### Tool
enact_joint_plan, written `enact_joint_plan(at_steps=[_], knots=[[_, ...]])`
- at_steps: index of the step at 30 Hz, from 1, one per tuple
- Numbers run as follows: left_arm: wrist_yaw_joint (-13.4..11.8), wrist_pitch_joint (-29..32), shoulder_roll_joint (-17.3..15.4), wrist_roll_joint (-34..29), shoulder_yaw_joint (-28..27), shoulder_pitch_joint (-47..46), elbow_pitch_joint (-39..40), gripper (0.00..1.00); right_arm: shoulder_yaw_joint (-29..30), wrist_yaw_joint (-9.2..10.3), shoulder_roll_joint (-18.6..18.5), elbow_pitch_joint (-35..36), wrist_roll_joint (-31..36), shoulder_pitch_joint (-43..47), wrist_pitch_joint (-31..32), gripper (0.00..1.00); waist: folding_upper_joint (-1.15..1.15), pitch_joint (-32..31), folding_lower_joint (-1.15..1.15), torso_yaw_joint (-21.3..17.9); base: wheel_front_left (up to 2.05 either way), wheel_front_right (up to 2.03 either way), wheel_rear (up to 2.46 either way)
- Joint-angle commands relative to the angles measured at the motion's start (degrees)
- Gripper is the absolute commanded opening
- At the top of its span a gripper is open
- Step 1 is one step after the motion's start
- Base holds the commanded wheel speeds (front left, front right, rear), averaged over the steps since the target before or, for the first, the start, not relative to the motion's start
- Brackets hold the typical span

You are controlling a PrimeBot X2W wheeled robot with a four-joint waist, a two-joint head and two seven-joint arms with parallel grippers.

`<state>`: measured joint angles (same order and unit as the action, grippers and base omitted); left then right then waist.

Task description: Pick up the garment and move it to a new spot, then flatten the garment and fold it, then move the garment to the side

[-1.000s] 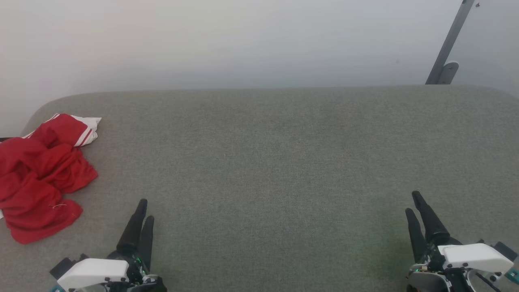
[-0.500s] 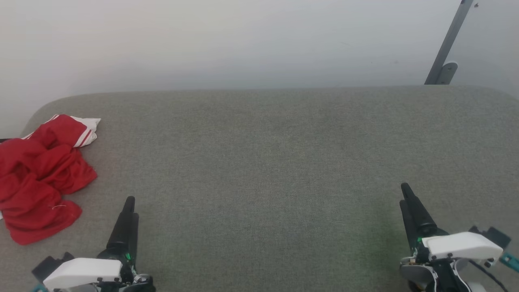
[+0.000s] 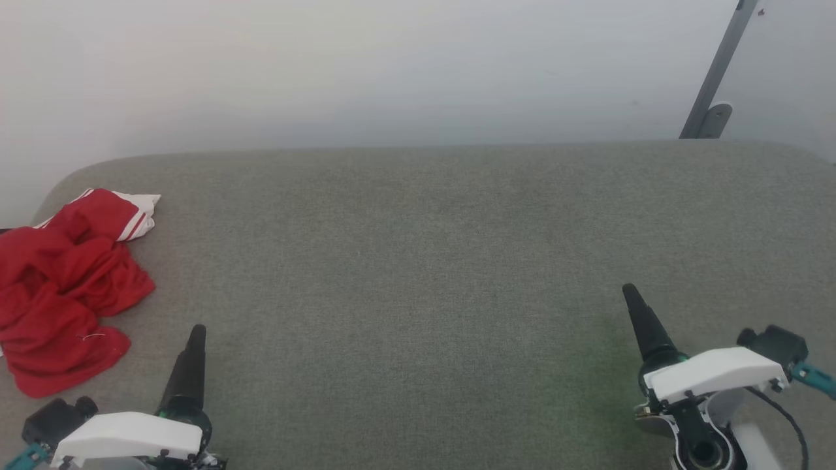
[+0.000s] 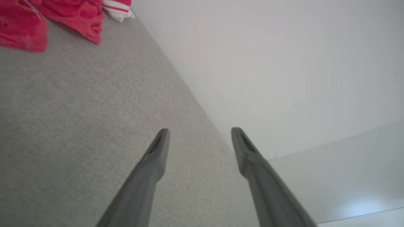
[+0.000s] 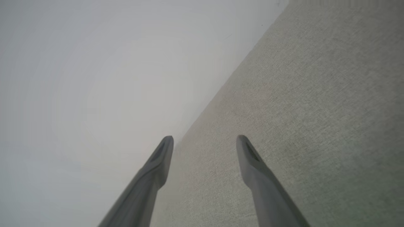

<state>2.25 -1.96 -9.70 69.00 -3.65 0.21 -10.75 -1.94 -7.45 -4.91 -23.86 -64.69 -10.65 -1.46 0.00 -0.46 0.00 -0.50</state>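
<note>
Crumpled bright red thin-fabric jersey shirt [image 3: 65,287] at left end of grey fabric-covered worktop [image 3: 418,261]; left tool [image 4: 199,130] nearby, right tool [image 5: 205,137] well apart, both released, empty.

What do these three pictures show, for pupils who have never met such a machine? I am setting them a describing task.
They show one moment from a two-armed robot. The head view looks down from a camera on its head at a grey padded surface against a pale wall. Each arm ends in jaws made of two long dark fingers: the left arm's fingers show at lower left, the right arm's fingers at lower right. The two wrist views come from a camera on each wrist, looking along those fingers. In both, the jaws stand apart and hold nothing. A crumpled red garment with a white striped sleeve end lies near the surface's left end, apart from both arms; the left wrist view catches it too.
</note>
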Motion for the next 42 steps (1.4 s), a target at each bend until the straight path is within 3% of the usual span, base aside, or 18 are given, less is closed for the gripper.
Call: enact_joint_plan(at_steps=[1,13,42], knots=[[-0.4,-0.6,-0.9,-2.1,0.2,0.0,1.0,1.00,-0.2,-0.03,-0.4,0.3,2.0,-1.8,-0.5,1.00,0.00,0.0,0.00,0.0,0.00,0.00,0.00],[-1.5,-3.0,-2.8,-14.6,0.7,0.9,2.5,1.00,1.5,-0.03,-0.1,-0.3,15.4,-2.7,-0.8,1.00,0.00,-0.6,0.00,-0.5,0.00,0.00,0.00],[3.1,-7.5,-3.2,-32.9,-2.4,4.1,4.4,1.00,3.5,-0.04,-0.1,2.5,34.3,-1.1,-1.7,1.00,0.00,-1.3,0.00,-1.1,0.00,0.00,0.00]])
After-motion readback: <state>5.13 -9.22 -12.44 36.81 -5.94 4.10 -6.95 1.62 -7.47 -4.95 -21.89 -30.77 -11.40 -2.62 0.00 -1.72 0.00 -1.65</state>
